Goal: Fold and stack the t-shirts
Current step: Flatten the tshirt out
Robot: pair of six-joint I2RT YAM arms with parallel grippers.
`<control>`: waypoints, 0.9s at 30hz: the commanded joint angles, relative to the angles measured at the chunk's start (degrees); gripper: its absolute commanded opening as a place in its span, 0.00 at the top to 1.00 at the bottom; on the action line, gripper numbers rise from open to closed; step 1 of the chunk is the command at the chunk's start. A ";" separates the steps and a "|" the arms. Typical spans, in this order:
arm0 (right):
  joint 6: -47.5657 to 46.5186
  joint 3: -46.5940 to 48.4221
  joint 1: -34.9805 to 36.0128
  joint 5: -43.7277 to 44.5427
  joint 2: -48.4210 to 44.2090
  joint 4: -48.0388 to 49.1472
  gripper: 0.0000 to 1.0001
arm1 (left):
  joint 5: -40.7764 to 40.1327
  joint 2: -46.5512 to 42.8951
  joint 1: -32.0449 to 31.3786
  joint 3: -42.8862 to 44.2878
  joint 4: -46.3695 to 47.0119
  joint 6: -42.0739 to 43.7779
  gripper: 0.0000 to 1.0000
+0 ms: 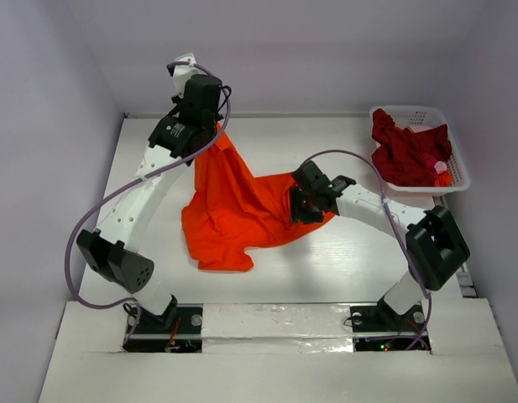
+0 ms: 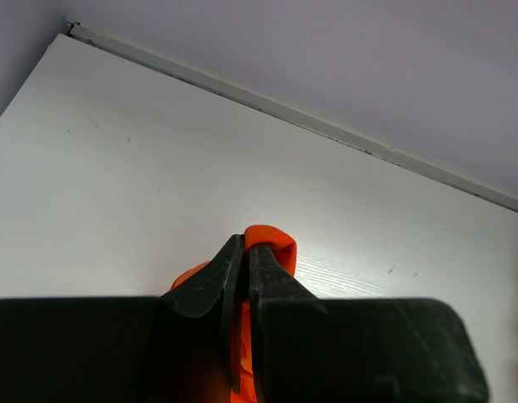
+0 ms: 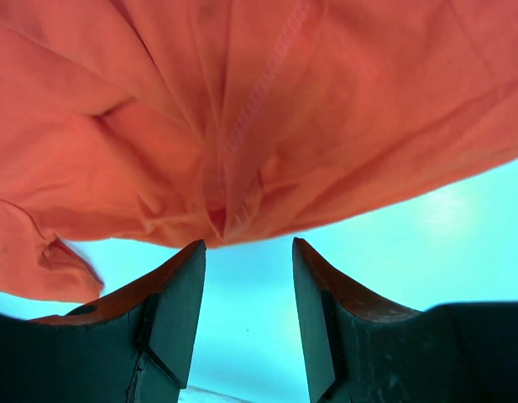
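Left hand [image 2: 246, 242] grips the bright orange soft cloth t-shirt [image 1: 229, 210], shut tight; right hand [image 3: 248, 245], part-open & empty, shd take the stitched edge just ahead deep b4 closing.

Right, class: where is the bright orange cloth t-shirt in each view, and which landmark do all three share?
Top external: bright orange cloth t-shirt, centre of the picture.
Left wrist: the t-shirt's fold, bottom centre, pinched in the shut left gripper.
Right wrist: the t-shirt fills the upper picture, just beyond the open right gripper.
Shared landmark: the white table, turquoise-tinted in the right wrist view.
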 commanded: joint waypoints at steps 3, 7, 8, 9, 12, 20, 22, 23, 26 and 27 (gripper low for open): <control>1.57 -1.73 1.01 0.13 -1.67 2.00 0.48 | -0.15 -2.69 0.59 2.19 1.97 0.55 1.00; 0.96 -0.42 1.53 -0.40 -0.09 2.44 0.49 | 0.29 -3.22 0.59 1.49 1.97 0.03 1.00; 0.61 -0.06 1.53 -0.40 0.69 2.35 0.48 | 0.46 -3.31 0.59 1.32 1.97 0.03 1.00; 0.52 0.38 2.14 -0.06 1.14 2.18 0.48 | 0.46 -3.31 0.59 1.23 1.89 -0.06 1.00; 0.26 1.17 2.67 0.65 2.37 1.82 0.48 | 0.38 -3.40 0.59 1.31 1.62 0.03 1.00; -0.01 1.87 3.73 2.14 4.57 1.65 0.48 | 0.11 -3.66 0.59 1.14 1.45 0.29 1.00; -0.01 2.40 3.73 2.76 4.57 1.39 0.48 | 0.46 -3.66 0.59 0.88 1.53 0.03 1.00; 0.08 2.66 3.73 2.76 4.66 1.38 0.49 | 0.46 -3.66 0.59 0.87 1.45 -0.06 1.00; -0.01 3.81 3.73 2.85 5.09 1.21 0.49 | 0.90 -3.57 0.59 0.70 1.45 -0.06 1.00; 0.08 4.07 3.73 2.93 5.10 1.12 0.49 | 0.99 -3.57 0.59 0.79 1.53 -0.06 1.00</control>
